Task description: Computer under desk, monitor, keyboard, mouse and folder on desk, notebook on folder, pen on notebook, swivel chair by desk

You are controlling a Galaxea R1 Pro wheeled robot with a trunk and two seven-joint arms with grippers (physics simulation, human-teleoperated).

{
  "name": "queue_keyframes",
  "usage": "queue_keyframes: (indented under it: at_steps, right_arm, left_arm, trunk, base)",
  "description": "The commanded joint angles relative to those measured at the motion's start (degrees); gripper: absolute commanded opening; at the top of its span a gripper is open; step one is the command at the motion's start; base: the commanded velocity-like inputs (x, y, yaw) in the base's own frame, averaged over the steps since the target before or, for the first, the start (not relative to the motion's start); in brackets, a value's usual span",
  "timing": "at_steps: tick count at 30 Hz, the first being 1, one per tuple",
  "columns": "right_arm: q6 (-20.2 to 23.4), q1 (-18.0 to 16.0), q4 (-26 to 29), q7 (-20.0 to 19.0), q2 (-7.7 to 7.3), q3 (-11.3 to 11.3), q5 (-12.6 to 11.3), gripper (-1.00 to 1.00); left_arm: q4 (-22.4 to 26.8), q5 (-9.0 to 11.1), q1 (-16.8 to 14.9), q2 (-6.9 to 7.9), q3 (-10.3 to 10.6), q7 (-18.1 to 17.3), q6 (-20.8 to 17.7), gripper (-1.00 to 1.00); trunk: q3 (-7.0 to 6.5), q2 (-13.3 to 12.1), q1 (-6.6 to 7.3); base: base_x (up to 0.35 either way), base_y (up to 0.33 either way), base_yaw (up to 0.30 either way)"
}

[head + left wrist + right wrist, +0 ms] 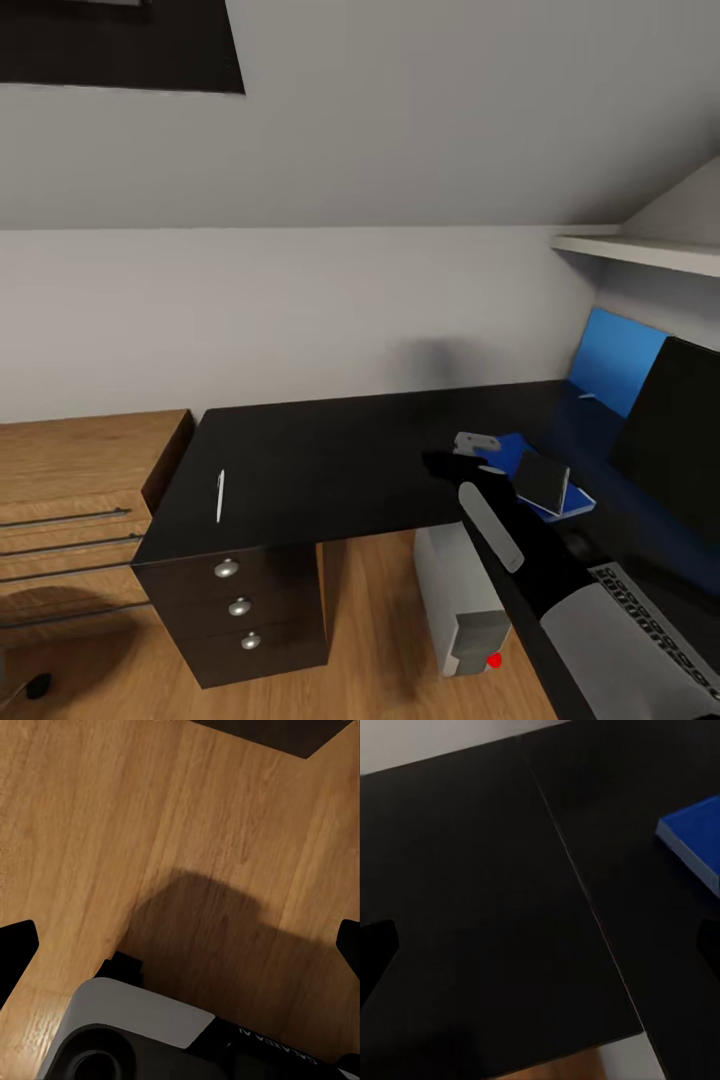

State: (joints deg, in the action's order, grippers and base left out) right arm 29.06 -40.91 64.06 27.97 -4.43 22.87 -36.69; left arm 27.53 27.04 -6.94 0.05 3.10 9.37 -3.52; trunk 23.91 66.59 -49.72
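– Black and long, the desk is the biggest thing we see, across the middle of the head view. What do we have on it?

– At the right edge we see the monitor, dark and standing on the desk. That part looks done. Under the desk, lower middle, stands the grey computer. That looks done too.

– And the keyboard?

– In the lower right corner, in front of the monitor, partly behind our right arm. We think it lies on the desk.

– Then the blue folder, right of the middle, on the desk. The dark notebook lies on top of it. So we count those two as done.

– What is left for us?

– The pen, we think. A thin white stick lies at the left end of the desk, well apart from the notebook. It has to go on top of the notebook. About the chair we cannot judge from here.

– And our claws?

– The right gripper hangs over the bare desk near the folder's corner, spread wide, holding nothing. The left gripper is over the wood floor, also wide and holding nothing.
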Motion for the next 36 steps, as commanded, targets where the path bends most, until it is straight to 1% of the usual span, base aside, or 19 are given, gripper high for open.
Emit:
queue_keyframes:
  at_steps: [1, 4, 5, 7, 8, 10, 12, 14, 32, 34, 36]
  right_arm:
    - [0.1, -0.1, 0.2, 0.6, -0.05, 0.3, -0.5, 1.0]
    - [0.0, -0.1, 0.5, 0.6, 0.08, 1.2, -0.2, 1.0]
    - [0.0, -0.1, 0.7, 0.7, 0.11, 2.4, 0.1, 1.0]
    - [-0.1, -0.1, 1.0, 0.8, 0.13, 4.2, 0.5, 1.0]
    - [-0.2, -0.1, 1.9, 0.9, 0.13, 7.1, 1.1, 1.0]
    - [-0.3, -0.1, 2.3, 1.1, 0.13, 8.1, 1.2, 1.0]
    - [-0.3, -0.1, 2.5, 1.2, 0.13, 8.7, 1.3, 1.0]
    - [-0.3, -0.1, 2.7, 1.3, 0.18, 9.2, 1.3, 1.0]
    - [-0.2, -0.1, 1.7, 1.2, 0.36, 9.8, 1.3, 1.0]
    - [-0.2, -0.1, 1.7, 1.3, 0.59, 9.8, 1.3, 1.0]
    - [-0.2, -0.1, 1.6, 1.3, 1.32, 9.8, 1.3, 1.0]
  left_arm:
    - [0.2, 0.4, 0.0, 0.04, 0.3, 0.5, -0.2, 1.0]
    - [0.2, 0.4, 0.0, 0.04, 0.3, 0.5, -0.2, 1.0]
    - [0.2, 0.4, 0.0, 0.04, 0.3, 0.5, -0.2, 1.0]
    - [0.2, 0.4, 0.0, 0.04, 0.3, 0.4, -0.2, 1.0]
    - [0.2, 0.4, 0.0, 0.04, 0.3, 0.4, -0.2, 1.0]
    - [0.2, 0.4, 0.0, 0.04, 0.3, 0.4, -0.2, 1.0]
    - [0.2, 0.4, 0.0, 0.04, 0.3, 0.4, -0.3, 1.0]
    - [0.2, 0.4, 0.0, 0.04, 0.3, 0.4, -0.2, 1.0]
    - [0.2, 0.3, 0.0, -0.04, 0.3, 0.5, -0.1, 1.0]
    - [0.2, 0.3, 0.0, -0.04, 0.3, 0.5, -0.1, 1.0]
    - [0.2, 0.3, 0.0, -0.05, 0.3, 0.5, -0.1, 1.0]
  trunk:
    - [-0.12, -0.4, 0.22]
    - [-0.59, -1.6, 0.88]
    - [-0.73, -2.0, 1.1]
    - [-0.98, -2.8, 1.54]
    - [-1.1, -3.2, 1.76]
    - [-1.33, -4.0, 2.2]
    - [-1.55, -4.8, 2.64]
    - [-1.77, -5.6, 3.08]
    - [-3.73, -12.8, 7.03]
    - [-3.94, -13.6, 7.47]
    - [-4.15, -14.4, 7.91]
  base:
    - [0.0, 0.0, 0.0]
    - [0.0, 0.0, 0.028]
    - [0.0, 0.0, 0.092]
    - [0.0, 0.0, 0.114]
    - [0.0, 0.0, 0.15]
    - [0.0, 0.0, 0.158]
    - [0.0, 0.0, 0.165]
    - [0.0, 0.0, 0.169]
    - [0.0, 0.0, 0.17]
    - [0.0, 0.0, 0.161]
    - [0.0, 0.0, 0.152]
